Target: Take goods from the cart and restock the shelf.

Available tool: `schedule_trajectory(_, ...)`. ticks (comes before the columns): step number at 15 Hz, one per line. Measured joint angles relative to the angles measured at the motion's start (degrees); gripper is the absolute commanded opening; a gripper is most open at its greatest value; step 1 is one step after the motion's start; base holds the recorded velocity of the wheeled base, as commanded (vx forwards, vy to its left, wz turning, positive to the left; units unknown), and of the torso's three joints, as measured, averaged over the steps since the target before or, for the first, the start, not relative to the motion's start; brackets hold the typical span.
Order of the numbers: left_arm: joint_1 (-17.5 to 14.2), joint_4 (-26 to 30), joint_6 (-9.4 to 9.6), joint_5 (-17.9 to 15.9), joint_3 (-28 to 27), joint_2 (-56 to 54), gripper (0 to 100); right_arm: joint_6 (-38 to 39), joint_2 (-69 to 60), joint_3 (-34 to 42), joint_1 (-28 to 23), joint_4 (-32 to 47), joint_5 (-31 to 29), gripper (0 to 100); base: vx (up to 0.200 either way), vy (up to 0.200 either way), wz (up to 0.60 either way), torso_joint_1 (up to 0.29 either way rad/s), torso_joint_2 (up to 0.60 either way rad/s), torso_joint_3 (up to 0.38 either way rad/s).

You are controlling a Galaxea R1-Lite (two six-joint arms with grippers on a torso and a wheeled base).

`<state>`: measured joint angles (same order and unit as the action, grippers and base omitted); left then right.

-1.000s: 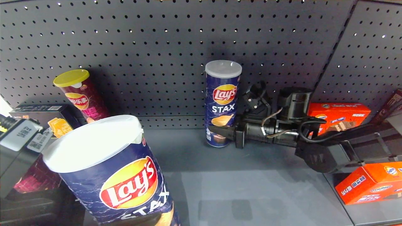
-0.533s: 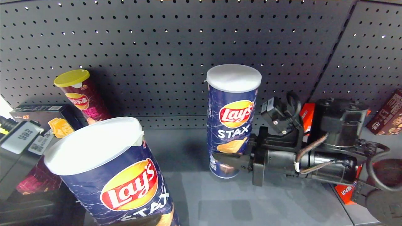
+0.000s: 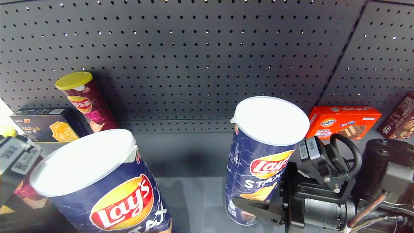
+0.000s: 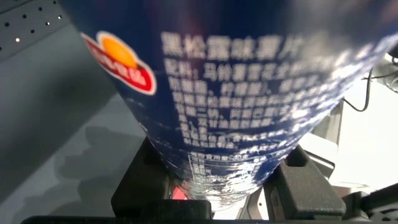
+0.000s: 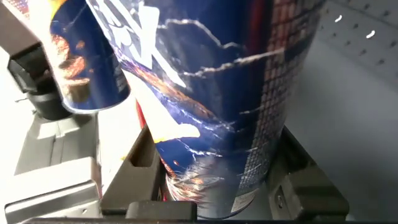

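Note:
Two dark blue chip cans with white lids are held in front of the shelf. The left can (image 3: 97, 181) is low at the near left, with my left gripper (image 4: 224, 186) shut on its lower part, a finger (image 4: 149, 180) on each side. The right can (image 3: 262, 155) is upright at centre right, above the shelf board (image 3: 187, 168). My right gripper (image 3: 247, 208) is shut around its base. In the right wrist view the fingers (image 5: 140, 168) clamp this can (image 5: 230, 93), and the other can (image 5: 74, 56) shows beyond it.
A maroon can with a yellow lid (image 3: 85, 100) leans against the pegboard back wall (image 3: 194, 48) at the left, beside a black box (image 3: 48, 124). An orange box (image 3: 343, 121) and a brown box (image 3: 399, 116) stand at the back right. Bare shelf lies between them.
My right gripper has carried its blue can from the back of the shelf toward the near right. The left can has shifted slightly down and left.

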<state>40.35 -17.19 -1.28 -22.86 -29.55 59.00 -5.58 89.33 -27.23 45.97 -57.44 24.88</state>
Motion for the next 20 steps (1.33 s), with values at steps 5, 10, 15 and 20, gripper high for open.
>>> schedule_trajectory(5, 0.0, 0.1, 0.00, 0.8, 2.1, -1.9, 0, 0.9, 2.5, 1.2, 1.2, -3.8, -1.1, 0, 0.000, 0.000, 0.00, 0.000, 0.00, 0.000)
schedule_trajectory(10, -0.1, 0.1, -0.02, 0.8, 2.2, -2.2, 0, 1.8, 7.7, 1.8, 1.0, -9.0, -1.2, 0, 0.000, 0.000, 0.00, 0.000, 0.00, 0.000)
schedule_trajectory(15, -0.1, 0.0, -0.11, 0.8, 2.2, -2.2, 0, 1.8, 10.7, 1.7, 0.6, -9.9, -1.1, 0, 0.000, 0.000, 0.00, 0.000, 0.00, 0.000)
schedule_trajectory(20, -0.1, 0.0, -0.16, 0.8, 2.3, -2.3, 0, 1.5, 13.7, 1.5, 0.0, -13.9, -1.8, 0, 0.000, 0.000, 0.00, 0.000, 0.00, 0.000)
